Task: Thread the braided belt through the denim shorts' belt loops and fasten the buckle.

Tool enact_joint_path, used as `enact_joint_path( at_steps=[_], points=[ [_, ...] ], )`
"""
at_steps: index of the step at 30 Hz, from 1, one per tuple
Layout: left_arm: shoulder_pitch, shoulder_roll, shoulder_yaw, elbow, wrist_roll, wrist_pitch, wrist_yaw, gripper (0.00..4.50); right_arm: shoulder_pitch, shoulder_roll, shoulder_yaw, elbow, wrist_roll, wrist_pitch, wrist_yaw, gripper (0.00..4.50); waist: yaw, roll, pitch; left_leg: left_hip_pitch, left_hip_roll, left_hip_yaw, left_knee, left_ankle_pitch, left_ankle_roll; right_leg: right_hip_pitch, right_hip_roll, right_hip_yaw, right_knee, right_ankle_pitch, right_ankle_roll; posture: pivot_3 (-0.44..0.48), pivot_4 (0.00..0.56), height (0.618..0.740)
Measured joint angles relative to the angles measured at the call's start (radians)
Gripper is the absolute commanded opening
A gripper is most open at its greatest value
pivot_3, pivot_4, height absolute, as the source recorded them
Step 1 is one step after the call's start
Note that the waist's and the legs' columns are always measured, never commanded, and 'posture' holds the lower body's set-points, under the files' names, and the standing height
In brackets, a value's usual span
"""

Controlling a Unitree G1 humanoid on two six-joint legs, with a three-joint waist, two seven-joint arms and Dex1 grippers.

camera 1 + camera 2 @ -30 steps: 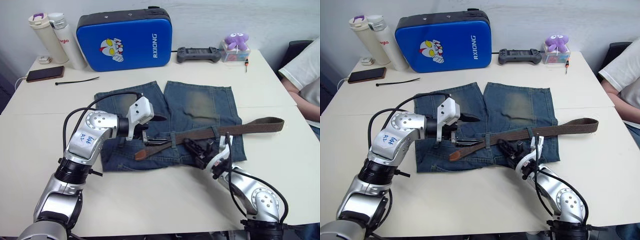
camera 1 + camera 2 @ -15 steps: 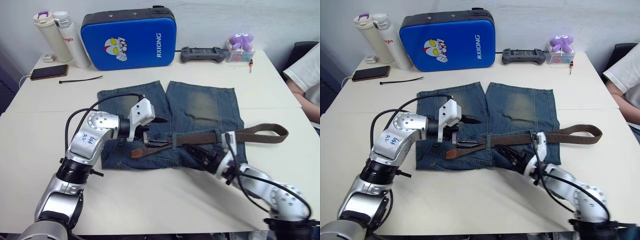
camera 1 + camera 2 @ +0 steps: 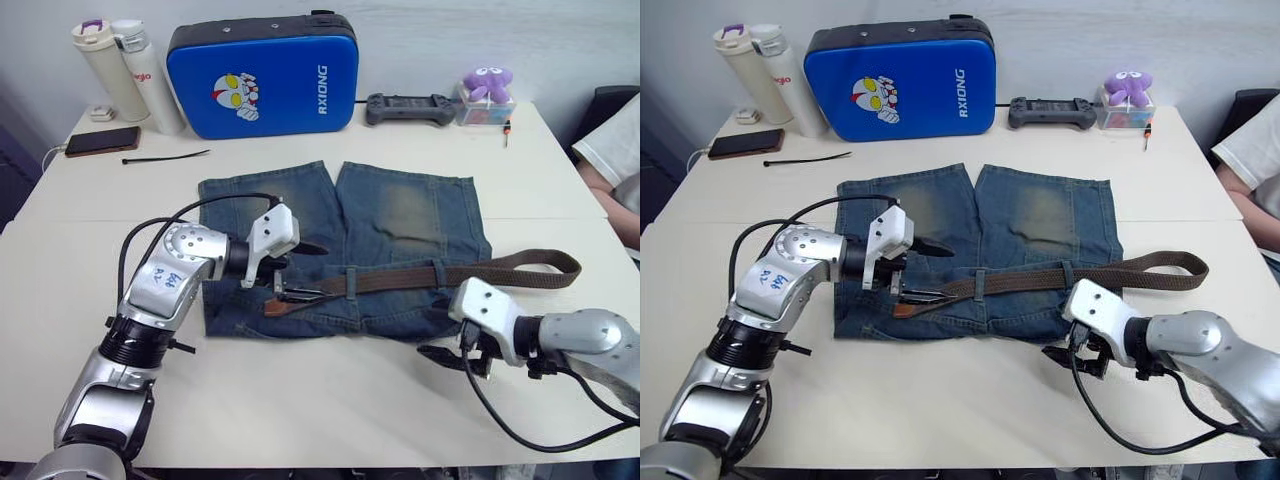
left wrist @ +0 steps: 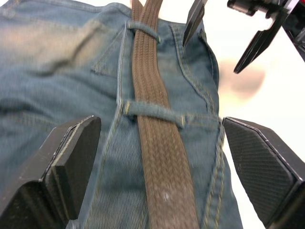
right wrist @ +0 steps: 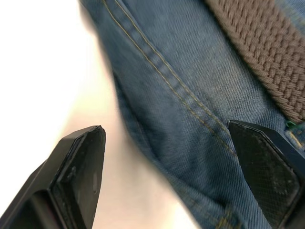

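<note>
The denim shorts lie flat on the table, waistband toward me. The braided belt runs along the waistband under two belt loops, its dark tip at the left and its far end curling off the shorts at the right. I cannot make out the buckle. My left gripper hovers open over the belt near its tip, the strap lying between its fingers. My right gripper is open and empty, low over the table just off the waistband's right corner.
At the table's back stand a blue hard case, two bottles, a phone, a black cable tie, a game controller and a purple plush. A person's sleeve is at the right edge.
My right gripper has opened, let go of the belt and pulled back off the waistband to the table. The left gripper stays open over the belt's tip. The camera has shifted.
</note>
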Motion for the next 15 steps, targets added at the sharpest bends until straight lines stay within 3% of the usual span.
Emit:
enact_joint_path(
  at_steps=[2, 3, 5, 12, 13, 15],
  points=[
    [0.019, 0.018, 0.019, -0.030, -0.008, 0.017, 0.002, 4.50, -0.033, 0.047, 0.031, 0.044, -0.052, -0.013, 0.030, 4.38, 0.001, 0.000, 0.000, 0.000, 0.000, 0.000, 0.000, 0.000, 0.000, 0.000, 0.000, 0.000, 0.000, 0.000, 0.000, 0.000, 0.150, 0.739],
    [0.027, 0.023, 0.026, -0.041, -0.017, 0.026, 0.002, 4.50, -0.044, 0.059, 0.033, 0.051, -0.065, -0.012, 0.041, 4.16, 0.001, 0.000, 0.000, 0.000, 0.000, 0.000, 0.000, 0.000, -0.001, 0.000, 0.000, 0.000, 0.000, 0.000, 0.000, 0.000, 0.150, 0.739],
    [0.046, 0.036, 0.041, -0.079, -0.041, 0.051, 0.002, 4.50, -0.061, 0.076, 0.034, 0.054, -0.093, 0.003, 0.056, 3.58, 0.002, 0.000, 0.000, 0.000, 0.000, -0.001, 0.000, 0.000, -0.001, 0.000, 0.000, 0.000, 0.000, 0.000, 0.000, 0.000, 0.150, 0.739],
    [0.077, 0.067, 0.089, -0.148, -0.116, 0.114, 0.002, 4.50, -0.089, 0.085, 0.033, 0.118, -0.235, -0.077, 0.103, 0.41, 0.003, 0.000, 0.000, 0.000, 0.000, 0.000, 0.002, 0.000, -0.001, 0.001, -0.001, 0.000, 0.001, 0.000, 0.000, 0.000, 0.150, 0.739],
    [0.078, 0.069, 0.094, -0.149, -0.119, 0.118, 0.003, 4.50, -0.080, 0.073, 0.023, 0.134, -0.250, -0.114, 0.119, 0.09, 0.005, 0.000, 0.000, 0.000, -0.001, 0.000, 0.002, 0.000, -0.001, 0.001, -0.001, 0.000, 0.001, 0.000, 0.000, 0.000, 0.150, 0.739],
    [0.080, 0.070, 0.098, -0.149, -0.122, 0.120, 0.006, 4.50, -0.046, 0.041, -0.020, 0.179, -0.261, -0.168, 0.152, 0.09, 0.016, 0.000, 0.000, 0.000, -0.001, 0.000, 0.003, 0.000, 0.000, 0.001, -0.001, 0.000, 0.000, 0.000, 0.000, 0.000, 0.150, 0.739]
  ],
)
